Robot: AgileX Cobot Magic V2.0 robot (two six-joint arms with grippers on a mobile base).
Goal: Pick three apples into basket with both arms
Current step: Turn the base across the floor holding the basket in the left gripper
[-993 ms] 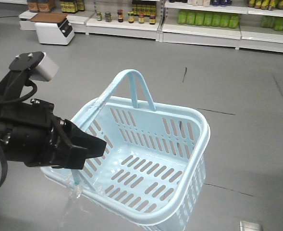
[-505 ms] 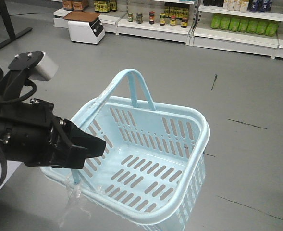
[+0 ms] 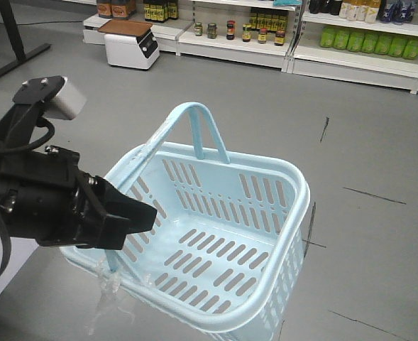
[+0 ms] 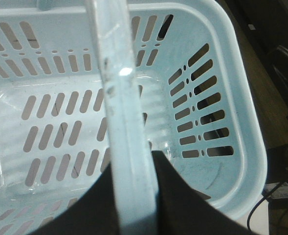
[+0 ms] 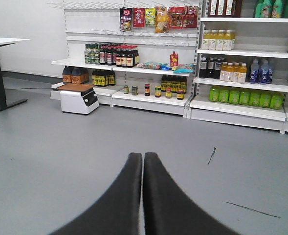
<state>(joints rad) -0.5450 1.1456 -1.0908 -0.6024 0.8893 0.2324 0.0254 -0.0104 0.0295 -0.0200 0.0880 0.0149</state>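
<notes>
**Shop aisle: left arm grips a blue basket**

A grey shop floor (image 3: 265, 92) runs back to white shelves (image 5: 241, 56) stocked with bottles and jars. The pale blue slotted basket (image 3: 294, 181) is held up over the floor, close to the camera. The left gripper (image 3: 143, 217) has its black fingers (image 4: 180, 200) closed around the basket's swing handle (image 4: 121, 98). A clear plastic scrap (image 3: 106, 298) dangles at the near rim. The right gripper (image 5: 143, 156) points towards the shelves, its fingers pressed together.

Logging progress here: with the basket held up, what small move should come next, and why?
Probably turn the base to look for apples. The basket is empty, its handle clamped in the left gripper; the right gripper is shut on nothing, and no apples show in any view.
</notes>
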